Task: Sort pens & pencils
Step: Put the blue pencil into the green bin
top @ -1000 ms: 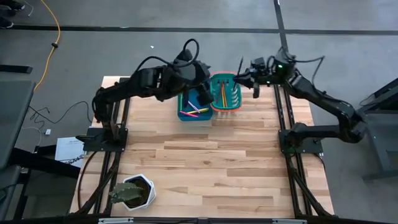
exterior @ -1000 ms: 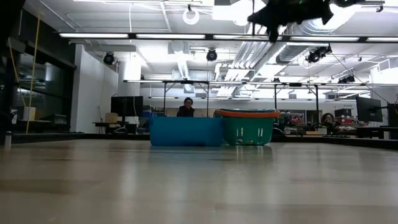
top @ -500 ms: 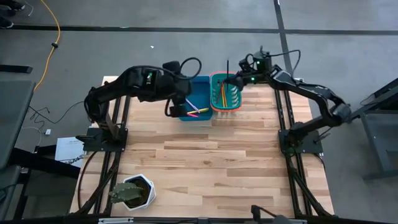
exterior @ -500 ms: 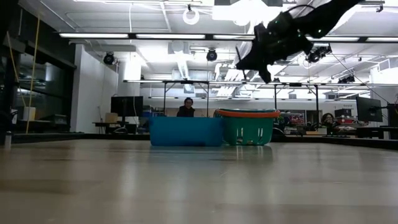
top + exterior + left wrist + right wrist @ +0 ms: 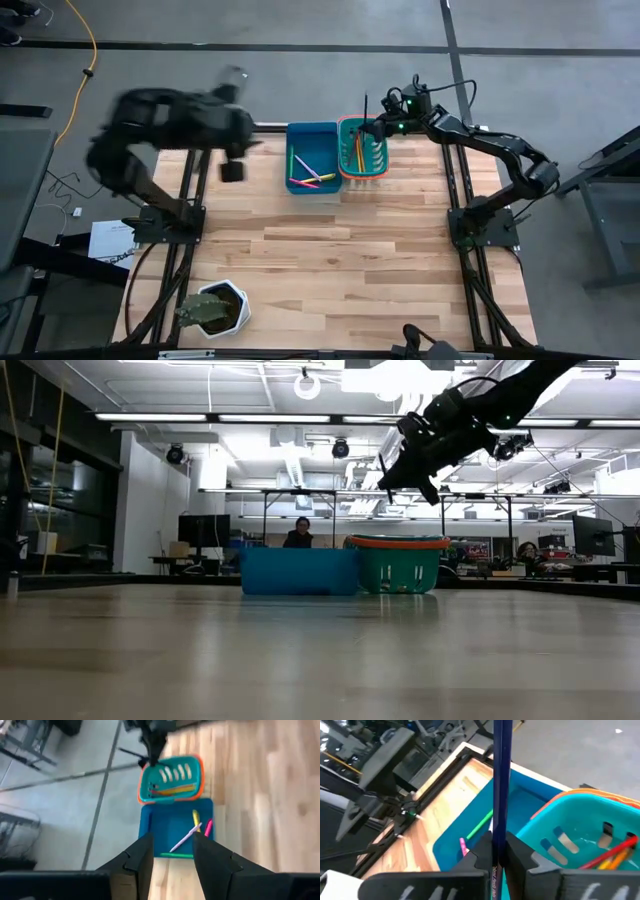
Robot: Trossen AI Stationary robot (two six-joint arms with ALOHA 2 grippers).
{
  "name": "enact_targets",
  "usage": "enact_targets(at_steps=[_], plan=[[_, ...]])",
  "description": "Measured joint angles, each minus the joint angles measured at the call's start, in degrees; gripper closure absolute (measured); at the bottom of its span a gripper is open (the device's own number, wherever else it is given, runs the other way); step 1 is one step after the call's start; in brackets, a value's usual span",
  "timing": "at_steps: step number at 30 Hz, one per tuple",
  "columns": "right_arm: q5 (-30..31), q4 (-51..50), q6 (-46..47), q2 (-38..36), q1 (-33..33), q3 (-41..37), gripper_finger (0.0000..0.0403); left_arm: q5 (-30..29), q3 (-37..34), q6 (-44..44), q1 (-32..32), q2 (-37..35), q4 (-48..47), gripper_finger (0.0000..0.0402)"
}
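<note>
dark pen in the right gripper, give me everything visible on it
The dark purple pen is a thin straight stick with faint print near its lower end. The right gripper is shut on it near that end, so it stands roughly upright, most of its length above the fingers. It hangs in the air above the teal basket, at the side toward the blue bin, touching nothing but the fingers.

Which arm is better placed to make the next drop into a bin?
The right: its gripper is shut on a dark purple pen above the teal bin. The left gripper is open, empty, off beside the blue bin.
</note>
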Motion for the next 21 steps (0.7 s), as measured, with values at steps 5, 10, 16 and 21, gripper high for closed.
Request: enact_targets(at_steps=[5, 10, 16, 21], plan=[[1.6, -3.7, 0.4, 0.0, 0.0, 0.0, 0.0392, 0.2, -2.5, -2.3, -1.1, -10.3, 7.0, 0.0291], [2.1, -6.3, 0.6, 0.0, 0.0, 0.0, 0.0392, 0.1, -14.8, -3.0, -4.6, -21.9, 17.6, 0.0302], [3.0, -9.9, 1.7, 0.0, 0.3, 0.0, 0.0392, -0.5, -43.0, -6.7, -9.1, -36.2, 35.3, 0.0307], [5.0, -12.3, 1.7, 0.5, 1.3, 0.0, 0.0392, 0.2, -65.0, -7.1, -12.2, -45.4, 51.3, 0.0307]])
